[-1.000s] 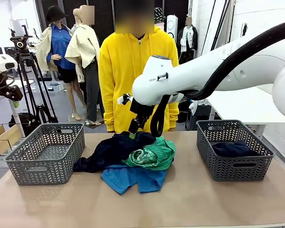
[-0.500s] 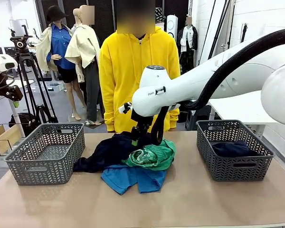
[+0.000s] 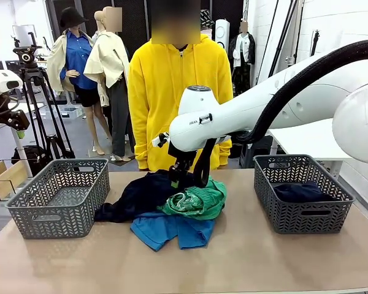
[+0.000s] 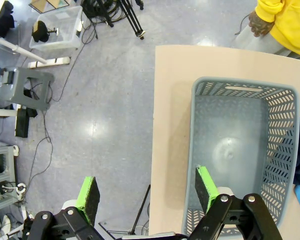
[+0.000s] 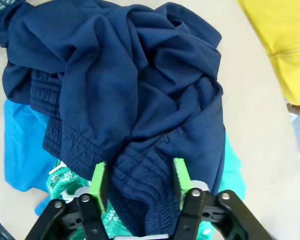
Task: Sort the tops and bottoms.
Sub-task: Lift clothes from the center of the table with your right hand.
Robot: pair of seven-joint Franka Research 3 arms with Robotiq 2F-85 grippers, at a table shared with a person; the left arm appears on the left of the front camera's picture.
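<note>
Right end effector (image 5: pixel 139 177) down on the clothes heap at mid worktop (image 3: pixel 245 257), its arm reaching in from the right. Green pads (image 5: pixel 98 184) partly closed either side of a ribbed fold of the navy garment (image 5: pixel 120 90), with cloth filling the gap between them; cannot tell whether the grip is firm. Navy garment lies crumpled over the heap's far and left part, touching the green shorts (image 3: pixel 199 199) bunched at its right; both rest on the blue shirt (image 3: pixel 172 229), which spreads toward the near edge. Left end effector (image 4: pixel 146 192) wide open, holding nothing, high above the outer end of the left basket (image 4: pixel 240 85). Right basket (image 3: pixel 303 215) holds a dark cloth (image 3: pixel 300 191). Person (image 3: pixel 172 92) in a yellow hoodie stands at the far side.
</note>
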